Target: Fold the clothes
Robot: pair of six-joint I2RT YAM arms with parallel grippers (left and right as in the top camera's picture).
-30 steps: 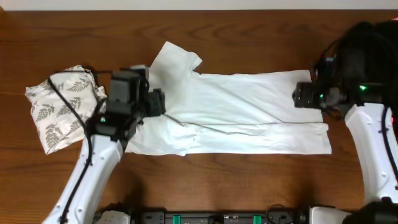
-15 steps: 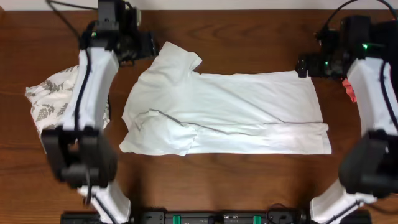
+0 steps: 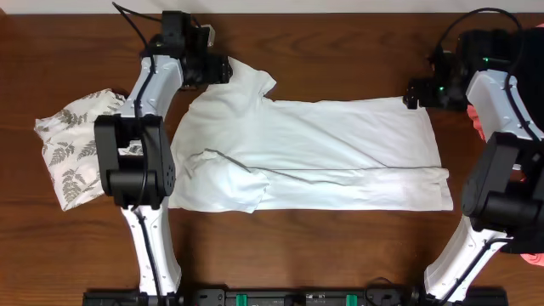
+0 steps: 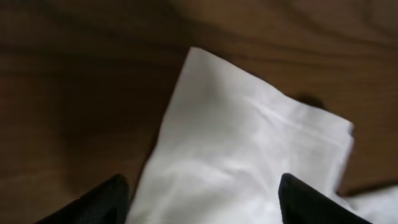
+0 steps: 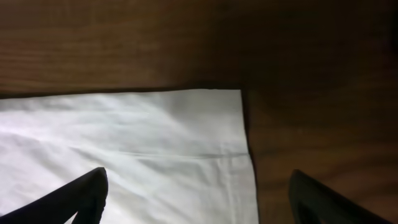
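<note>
both hands now out at the far edge of the shirt

a second ago my left hand (image 3: pixel 223 70) hung over the collar end of the shirt and my right hand (image 3: pixel 411 93) sat by the middle of the hem. both have since swung out to the far edge, and their fingers have spread wider on the way. the white t-shirt (image 3: pixel 314 144) looks as it did: flat across the table (image 3: pixel 340 34), collar end to my left, hem to my right, with the near long side already turned over onto the body. i take that to mean the near fold is done and the far side comes next.

my left hand has its fingers apart and holds nothing. the far sleeve (image 4: pixel 249 137) lies flat on the wood just ahead of it, in line with the gap between my fingers. i cannot tell whether the tips touch the cloth.

my right hand is spread wide and is also empty. the far hem corner (image 5: pixel 233 106) lies just ahead, between my fingertips, with bare wood beside it.

the leaf-print garment (image 3: pixel 76 153) lies crumpled at the left end of the table, beside my left arm.
</note>
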